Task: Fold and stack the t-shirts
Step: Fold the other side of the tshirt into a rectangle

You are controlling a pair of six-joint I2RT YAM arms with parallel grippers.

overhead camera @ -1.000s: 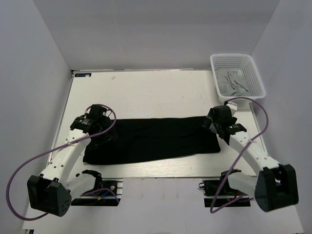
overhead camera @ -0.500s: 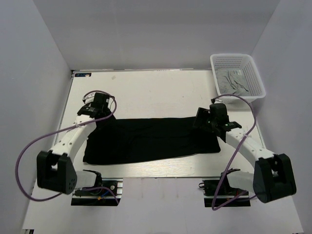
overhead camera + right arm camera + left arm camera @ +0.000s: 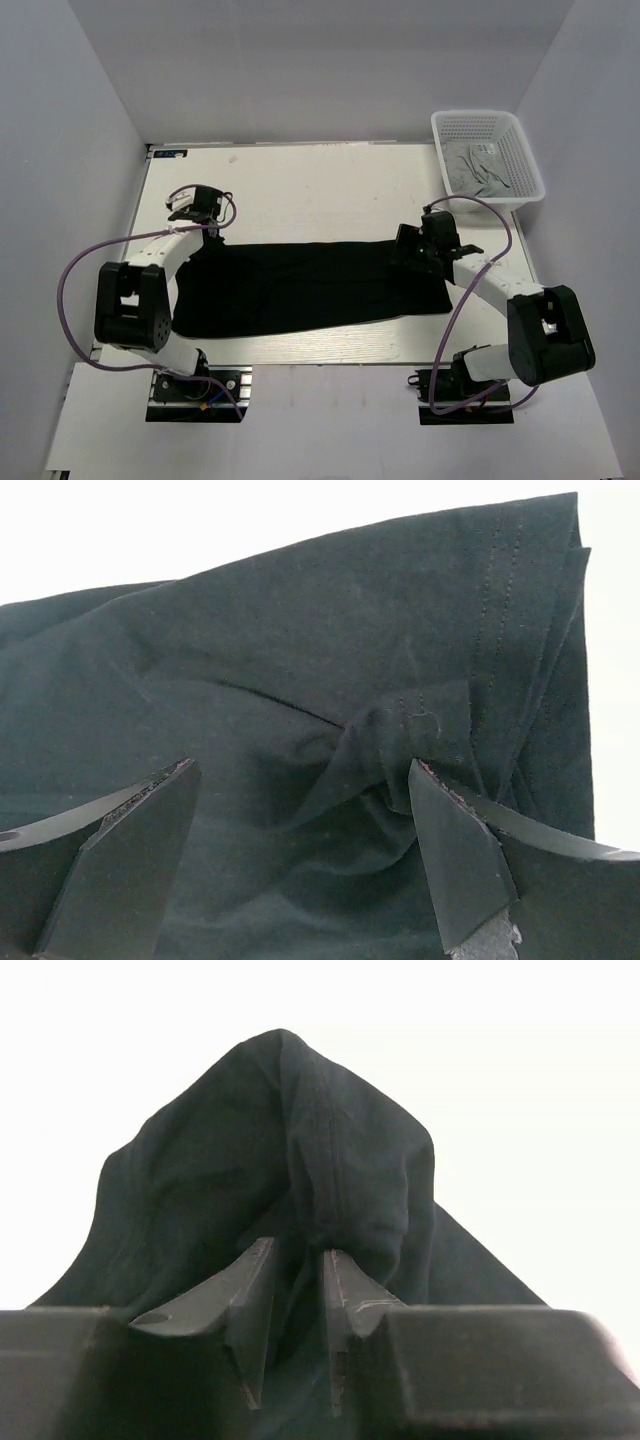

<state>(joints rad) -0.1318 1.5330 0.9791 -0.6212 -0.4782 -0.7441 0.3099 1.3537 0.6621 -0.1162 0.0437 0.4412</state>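
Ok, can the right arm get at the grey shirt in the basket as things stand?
Probably yes. The right gripper is open over the black t-shirt; the grey t-shirt lies in the open-topped basket just beyond, nothing between.

White table in a bare, pale booth

The table [image 3: 300, 190] has a matte white top with a faint smudge near its far edge. A back wall [image 3: 320, 70] rises directly behind that edge, and a left wall [image 3: 60, 200] and a right wall [image 3: 590, 150] slant in at the table's sides, all plain pale lilac-grey. Soft, even light covers the table, and shadows are faint.
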